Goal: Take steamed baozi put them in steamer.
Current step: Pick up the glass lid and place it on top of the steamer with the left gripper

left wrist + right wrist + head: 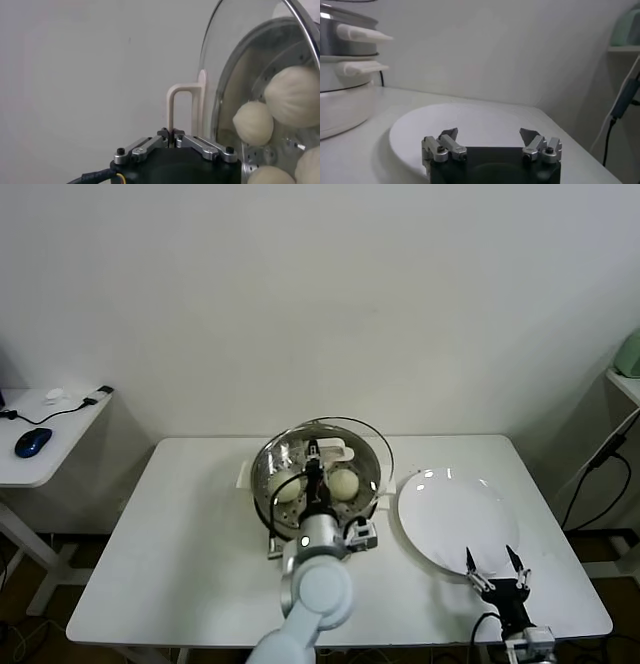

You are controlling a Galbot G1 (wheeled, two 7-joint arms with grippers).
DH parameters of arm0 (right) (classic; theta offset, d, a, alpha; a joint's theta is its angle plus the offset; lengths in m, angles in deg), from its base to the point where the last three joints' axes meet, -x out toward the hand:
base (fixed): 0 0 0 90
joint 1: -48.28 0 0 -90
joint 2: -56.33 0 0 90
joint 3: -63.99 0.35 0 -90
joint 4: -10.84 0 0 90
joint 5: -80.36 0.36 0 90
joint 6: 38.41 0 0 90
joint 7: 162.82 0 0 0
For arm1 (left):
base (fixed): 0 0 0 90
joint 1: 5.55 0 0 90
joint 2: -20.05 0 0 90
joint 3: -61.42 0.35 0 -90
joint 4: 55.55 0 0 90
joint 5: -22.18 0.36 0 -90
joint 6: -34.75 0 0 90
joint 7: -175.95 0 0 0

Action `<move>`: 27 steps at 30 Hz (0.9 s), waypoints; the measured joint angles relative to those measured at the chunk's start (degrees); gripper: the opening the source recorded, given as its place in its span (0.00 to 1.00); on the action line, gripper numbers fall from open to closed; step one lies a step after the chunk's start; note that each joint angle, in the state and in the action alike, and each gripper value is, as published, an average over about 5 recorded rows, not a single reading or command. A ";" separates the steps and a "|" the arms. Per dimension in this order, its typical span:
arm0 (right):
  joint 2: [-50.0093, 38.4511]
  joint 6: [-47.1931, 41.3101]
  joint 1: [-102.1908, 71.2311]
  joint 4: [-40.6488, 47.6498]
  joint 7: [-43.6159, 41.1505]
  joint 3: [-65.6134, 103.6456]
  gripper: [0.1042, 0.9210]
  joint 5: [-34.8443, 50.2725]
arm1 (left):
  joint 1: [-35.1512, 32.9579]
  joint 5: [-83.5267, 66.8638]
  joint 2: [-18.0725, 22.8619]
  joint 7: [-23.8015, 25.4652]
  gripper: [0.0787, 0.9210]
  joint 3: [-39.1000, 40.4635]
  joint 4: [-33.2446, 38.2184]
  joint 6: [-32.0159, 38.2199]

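Stainless steel: the round shiny steamer pot [318, 476] on its cream-white base sits mid-table, far side of centre.
Side desk: small white desk [50, 434] at far left, a blue computer mouse [33, 442] and a black cable on it.
Table: white rectangular table [190, 534] carries everything else.
Left gripper: left gripper [313, 456] reaches over the steamer, clenched on the white loop handle [179, 107] of the round glass lid [362, 436]; the lid is held tilted, on edge above the pot.
Baozi: cream-white domed dough buns [253, 122] lie on the perforated tray inside the steamer; four show in the left wrist view through and beside the glass, two in the head view either side of the arm.
Plate: flat round white plate [455, 519] just right of the steamer, bare.
Right gripper: right gripper [492, 565] hovers at the plate's near edge, fingers spread apart, grasping nothing.
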State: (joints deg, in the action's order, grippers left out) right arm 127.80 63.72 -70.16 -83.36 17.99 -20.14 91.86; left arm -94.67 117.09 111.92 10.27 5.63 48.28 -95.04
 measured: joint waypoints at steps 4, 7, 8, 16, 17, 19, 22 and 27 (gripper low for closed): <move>0.13 0.40 0.05 0.56 0.16 0.00 0.88 -0.07 | -0.01 0.71 0.29 -0.78 0.07 -0.35 -1.75 -0.02; 0.37 0.75 0.17 0.98 0.21 -0.01 0.88 -0.23 | -0.19 1.26 0.29 -1.12 0.07 -0.83 -2.63 0.01; 0.45 0.84 0.20 1.09 0.22 -0.02 0.88 -0.30 | -0.20 1.39 0.30 -1.22 0.07 -0.99 -2.86 0.02; 0.95 1.17 0.18 1.35 0.24 -0.08 0.88 -0.73 | 0.17 1.93 0.31 -1.79 0.07 -1.91 -4.52 0.36; 1.01 1.21 0.17 1.35 0.24 -0.07 0.88 -0.81 | 0.15 2.00 0.31 -1.83 0.07 -1.96 -4.69 0.42; 1.10 1.31 0.15 1.34 0.24 -0.05 0.88 -0.92 | 0.03 2.17 0.32 -1.90 0.07 -2.06 -4.97 0.57; 1.18 1.53 0.16 1.37 0.24 -0.01 0.88 -1.00 | -0.19 2.45 0.33 -1.99 0.07 -2.29 -5.31 0.81; 1.31 1.97 0.21 1.60 0.24 -0.02 0.88 -1.10 | -0.30 3.00 0.21 -2.15 0.07 -2.72 -5.66 1.23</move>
State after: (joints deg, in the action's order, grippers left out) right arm 129.11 65.69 -69.95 -81.76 18.23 -20.16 90.75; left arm -94.97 120.09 112.12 8.12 2.91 42.62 -93.81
